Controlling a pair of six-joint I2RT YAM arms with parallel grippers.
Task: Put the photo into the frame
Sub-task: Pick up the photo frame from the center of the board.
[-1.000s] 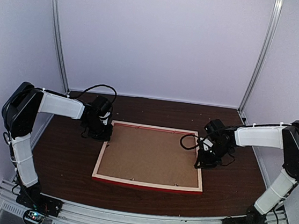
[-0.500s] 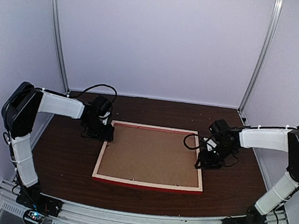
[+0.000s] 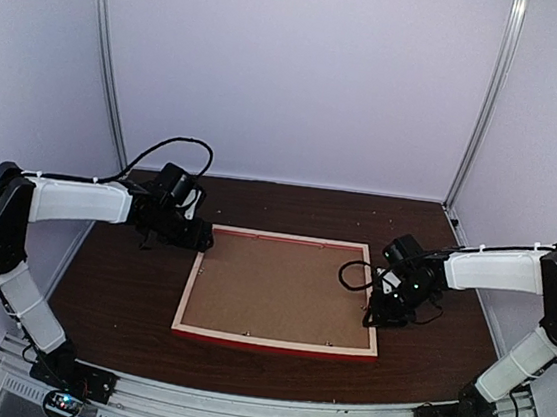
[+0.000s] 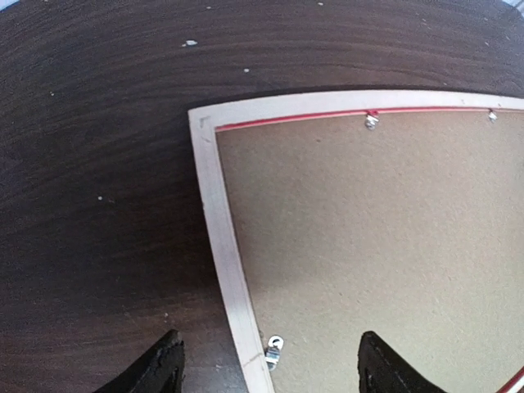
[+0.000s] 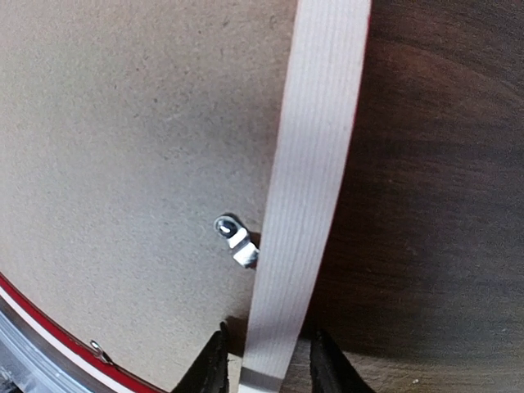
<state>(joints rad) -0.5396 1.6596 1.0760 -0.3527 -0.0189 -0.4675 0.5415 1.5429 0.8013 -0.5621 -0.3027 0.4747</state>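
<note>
Left gripper (image 4: pixel 266 368) jaws are spread wide, empty and raised above the frame (image 4: pixel 223 237) and its pale side strip. Right gripper (image 5: pixel 268 364) jaws straddle the opposite strip, parted, tiny gaps either side.

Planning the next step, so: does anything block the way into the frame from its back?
Yes. A brown backing board fills the upturned back of the frame, with small metal clips at its edge. The photo shows in no view.
</note>
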